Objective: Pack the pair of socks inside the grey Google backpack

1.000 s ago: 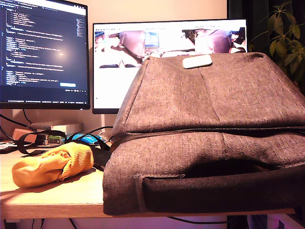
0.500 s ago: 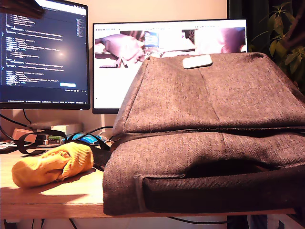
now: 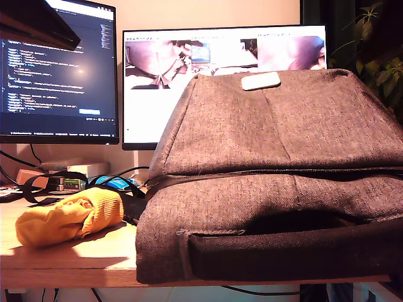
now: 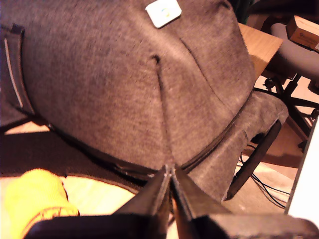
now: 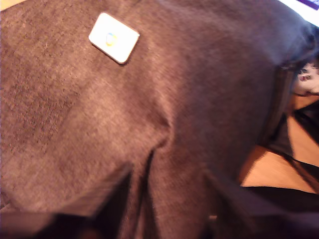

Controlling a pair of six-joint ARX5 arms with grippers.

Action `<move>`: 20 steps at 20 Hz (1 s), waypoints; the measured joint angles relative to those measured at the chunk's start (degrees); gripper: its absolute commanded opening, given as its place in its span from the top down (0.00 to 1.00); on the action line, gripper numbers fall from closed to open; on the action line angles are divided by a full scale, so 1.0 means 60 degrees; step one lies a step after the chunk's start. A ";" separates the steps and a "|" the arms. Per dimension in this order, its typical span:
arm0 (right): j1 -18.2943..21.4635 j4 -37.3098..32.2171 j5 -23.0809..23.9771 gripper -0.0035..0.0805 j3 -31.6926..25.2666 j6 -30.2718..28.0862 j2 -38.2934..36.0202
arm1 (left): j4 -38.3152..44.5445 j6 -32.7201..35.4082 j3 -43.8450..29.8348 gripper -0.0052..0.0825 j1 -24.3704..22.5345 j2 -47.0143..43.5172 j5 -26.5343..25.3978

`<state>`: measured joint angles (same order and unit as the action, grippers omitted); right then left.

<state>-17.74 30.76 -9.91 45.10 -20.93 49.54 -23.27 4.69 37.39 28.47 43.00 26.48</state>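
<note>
Just now the pair of socks [image 3: 69, 217] lies on the tabletop [image 3: 75, 258] at the exterior view's left, a yellow-orange roll with its long axis running across that view, its ribbed end close beside the grey Google backpack [image 3: 277, 176], which fills the middle and the exterior view's right. A dark arm [image 3: 34, 25] cuts into the upper corner at the exterior view's left, above the socks; I cannot tell from the wrist views which arm it is

My first gripper [image 4: 171, 184] has its fingers pressed together with nothing between them, and it hangs over the backpack's near edge and dark zipper line [image 4: 209, 147]. The socks [image 4: 35, 199] sit off to one side of it, so I judge this gripper the nearer one for the pick

My second gripper [image 5: 144, 199] is a dark blur above the backpack's fabric, under the pale tag [image 5: 113, 37]; I cannot tell how its jaws stand, and no socks show there. The backpack's opening is hard to make out; only a dark gap [image 3: 296, 221] shows above the grab handle [image 3: 289, 255]
</note>
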 measured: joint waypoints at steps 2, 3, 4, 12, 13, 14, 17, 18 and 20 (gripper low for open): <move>0.0000 0.0142 -0.0488 0.32 0.0000 0.0426 0.0463 | 0.0117 0.0000 0.0000 0.96 0.0000 -0.0004 0.0000; 0.0000 0.0288 -0.0535 0.32 0.0000 0.0426 0.0652 | 0.0106 0.0000 0.0000 0.96 0.0000 -0.0004 0.0000; 0.0000 0.0412 -0.0539 0.32 0.0000 0.0874 0.0721 | 0.0102 0.0000 0.0000 0.96 0.0000 -0.0004 0.0000; -0.0386 0.0798 -0.0364 0.32 0.0004 0.1235 0.0601 | 0.0182 0.0000 0.0000 0.96 0.0000 -0.0004 0.0000; -0.0401 0.0528 -0.0142 0.32 0.0004 0.1231 0.0605 | 0.0189 0.0000 0.0000 0.96 0.0000 -0.0004 0.0000; -0.0437 0.0248 0.0109 0.32 0.0004 0.1231 0.0667 | 0.0204 0.0000 0.0000 0.96 0.0000 -0.0004 0.0000; -0.0433 -0.0415 0.0215 0.37 0.0004 0.1089 0.1195 | 0.0240 0.0000 0.0000 0.96 0.0000 -0.0004 0.0000; -0.0433 -0.0517 0.0011 0.43 0.0004 0.1045 0.1410 | 0.0240 0.0000 0.0000 0.96 0.0000 -0.0004 0.0000; -0.0437 -0.0576 -0.0441 0.68 0.0004 0.1020 0.1759 | 0.0244 0.0000 0.0000 0.96 0.0000 -0.0004 0.0000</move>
<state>-20.36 27.31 -12.56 45.12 -14.81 60.10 -21.80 4.69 37.39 28.47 42.98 26.48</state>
